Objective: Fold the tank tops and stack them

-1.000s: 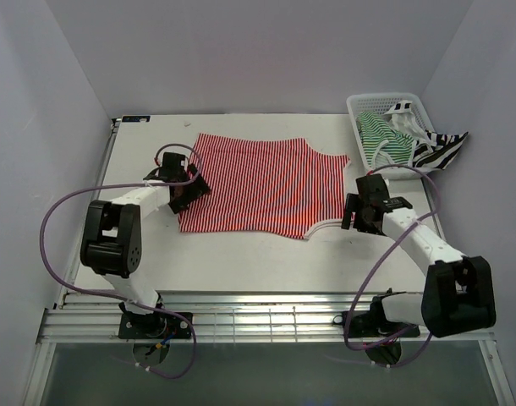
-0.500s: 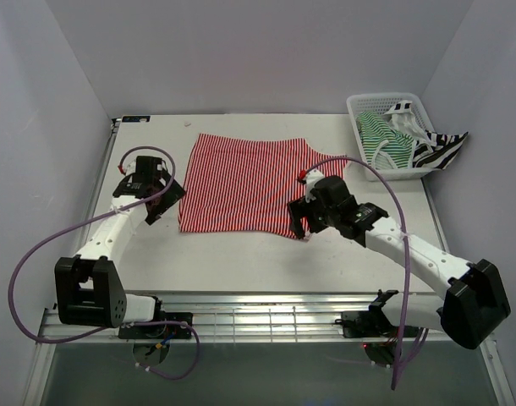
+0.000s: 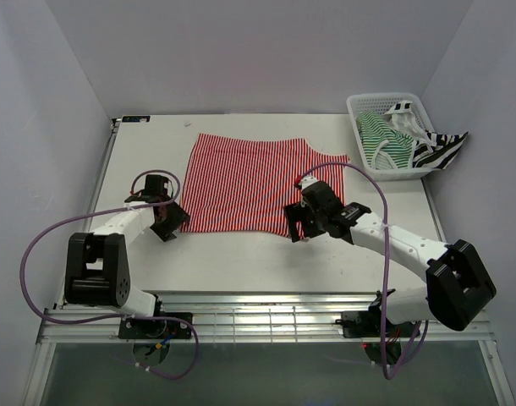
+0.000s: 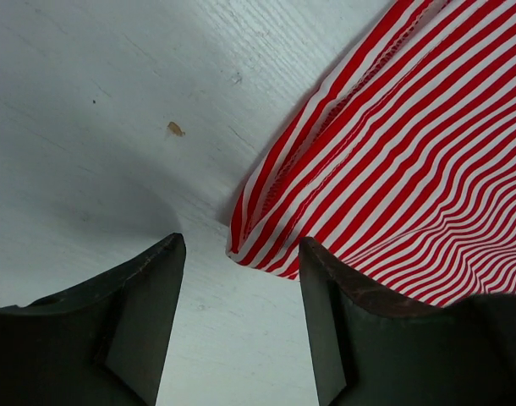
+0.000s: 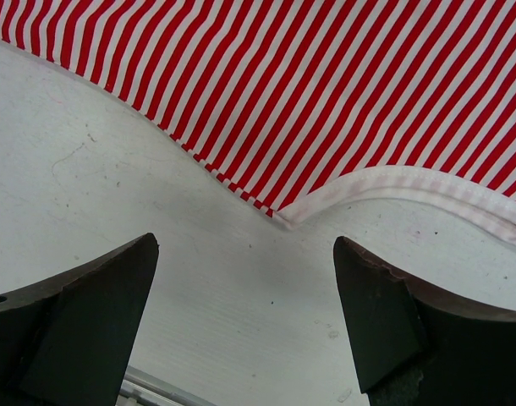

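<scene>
Underneath, desk (image 3: 241, 262): white and flat, carrying all the cloth and the basket; both arm bases sit at its near edge.
Red-and-white tank top (image 3: 249, 182): spread flat and single-layered at mid-desk, between the two arms. Its hem side faces left and its strap side faces right. A white-bound edge curves along the near right corner.
Basket (image 3: 359, 103): white plastic lattice at the far right corner of the desk, well apart from the spread top.
Green-and-white tank top (image 3: 383, 142): crumpled inside the basket, at its left and middle.
Black-and-white tank top (image 3: 444, 148): bunched at the basket's right side, spilling over the rim toward the wall.
Right fingers (image 3: 296, 227) (image 5: 89, 313): spread wide with nothing between them. They sit low over bare desk at the top's near right corner, and the white-bound edge lies just ahead of the gap.
Left fingers (image 3: 170, 222) (image 4: 131, 321): parted, narrower than the right pair, low at the top's near left corner. The cloth's corner tip lies at the mouth of the gap, and I see no clamp on it.
Speck (image 4: 175, 128): small tan mark on bare desk, just left of the hem.
</scene>
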Motion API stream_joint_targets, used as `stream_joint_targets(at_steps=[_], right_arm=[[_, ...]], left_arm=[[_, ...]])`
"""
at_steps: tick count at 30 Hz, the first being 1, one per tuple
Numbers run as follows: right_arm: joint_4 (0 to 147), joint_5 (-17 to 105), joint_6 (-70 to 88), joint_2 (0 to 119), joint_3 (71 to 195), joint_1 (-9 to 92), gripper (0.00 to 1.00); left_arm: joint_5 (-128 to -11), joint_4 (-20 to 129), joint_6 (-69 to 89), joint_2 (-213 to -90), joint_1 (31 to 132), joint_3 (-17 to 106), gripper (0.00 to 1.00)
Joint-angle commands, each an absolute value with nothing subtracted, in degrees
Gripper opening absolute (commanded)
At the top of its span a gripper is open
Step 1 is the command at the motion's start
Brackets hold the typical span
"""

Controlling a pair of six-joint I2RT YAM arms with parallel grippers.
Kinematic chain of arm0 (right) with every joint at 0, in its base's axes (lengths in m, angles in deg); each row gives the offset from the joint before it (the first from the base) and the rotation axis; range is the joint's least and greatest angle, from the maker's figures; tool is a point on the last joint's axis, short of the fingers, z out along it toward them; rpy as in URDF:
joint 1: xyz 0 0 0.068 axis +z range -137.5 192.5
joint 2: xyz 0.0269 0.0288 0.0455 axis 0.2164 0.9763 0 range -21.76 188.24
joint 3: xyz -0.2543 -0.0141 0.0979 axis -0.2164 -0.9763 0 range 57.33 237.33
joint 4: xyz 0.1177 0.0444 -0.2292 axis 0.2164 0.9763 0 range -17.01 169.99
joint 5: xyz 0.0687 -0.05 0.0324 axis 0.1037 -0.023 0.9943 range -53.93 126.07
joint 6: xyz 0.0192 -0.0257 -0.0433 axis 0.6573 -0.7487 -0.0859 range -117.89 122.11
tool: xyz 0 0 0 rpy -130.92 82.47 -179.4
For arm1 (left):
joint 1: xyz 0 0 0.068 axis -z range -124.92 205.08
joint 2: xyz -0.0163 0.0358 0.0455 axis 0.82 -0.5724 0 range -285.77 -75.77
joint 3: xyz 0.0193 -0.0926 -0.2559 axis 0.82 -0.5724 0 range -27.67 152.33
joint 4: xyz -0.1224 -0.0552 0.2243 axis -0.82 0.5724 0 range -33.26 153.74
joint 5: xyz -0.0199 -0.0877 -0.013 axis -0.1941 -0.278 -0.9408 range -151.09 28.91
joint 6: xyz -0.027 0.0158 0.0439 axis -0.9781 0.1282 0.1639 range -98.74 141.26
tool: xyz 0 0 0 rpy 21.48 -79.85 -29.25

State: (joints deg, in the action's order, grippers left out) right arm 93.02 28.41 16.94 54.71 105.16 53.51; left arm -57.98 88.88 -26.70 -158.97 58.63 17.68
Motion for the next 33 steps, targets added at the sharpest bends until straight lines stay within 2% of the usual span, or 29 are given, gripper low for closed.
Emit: stream_joint_targets(at_steps=[1,3,5,6,8,12,13,17,18,20,23,33], right_arm=[[92.85,26.84,19.07,55.06,104.35,53.72,0.9],[92.94,27.19,19.24,55.24,104.0,53.72,0.9],[92.85,27.8,19.25,55.32,103.56,53.72,0.9],[92.85,27.89,19.25,55.41,103.3,53.72,0.9],[92.41,29.29,19.33,55.5,102.59,53.72,0.9],[91.09,29.83,19.86,56.64,101.98,53.81,0.92],[90.83,29.74,19.86,56.9,101.89,53.81,0.93],[89.69,29.56,20.12,58.75,101.72,53.72,1.0],[89.42,29.22,20.21,59.01,101.8,53.72,0.99],[88.63,27.99,20.3,60.07,101.89,53.72,0.85],[88.54,25.79,20.47,61.56,102.59,53.63,0.73],[85.73,27.19,21.44,64.55,101.89,52.75,0.54]], left_arm=[[-59.07,85.75,-28.31,-160.06,58.16,17.34,0.66],[-58.37,85.39,-28.92,-160.85,58.07,17.07,0.56],[-57.67,85.21,-29.19,-161.29,57.98,17.16,0.53],[-56.88,85.21,-29.36,-161.55,57.89,17.25,0.44],[-57.05,84.6,-29.45,-161.82,57.72,17.33,0.38],[-59.15,82.84,-28.92,-162.96,57.72,16.63,0.03],[-60.03,82.23,-28.75,-163.22,57.72,16.37,0.0],[-60.21,82.14,-28.4,-162.26,57.72,16.02,0.0],[-60.12,82.23,-28.4,-162.0,57.72,15.93,0.0],[-60.04,82.23,-28.48,-161.21,57.72,15.58,0.0],[-59.86,82.31,-28.57,-160.68,57.72,15.49,0.0],[-59.69,82.66,-28.4,-160.24,57.72,15.75,0.0]])
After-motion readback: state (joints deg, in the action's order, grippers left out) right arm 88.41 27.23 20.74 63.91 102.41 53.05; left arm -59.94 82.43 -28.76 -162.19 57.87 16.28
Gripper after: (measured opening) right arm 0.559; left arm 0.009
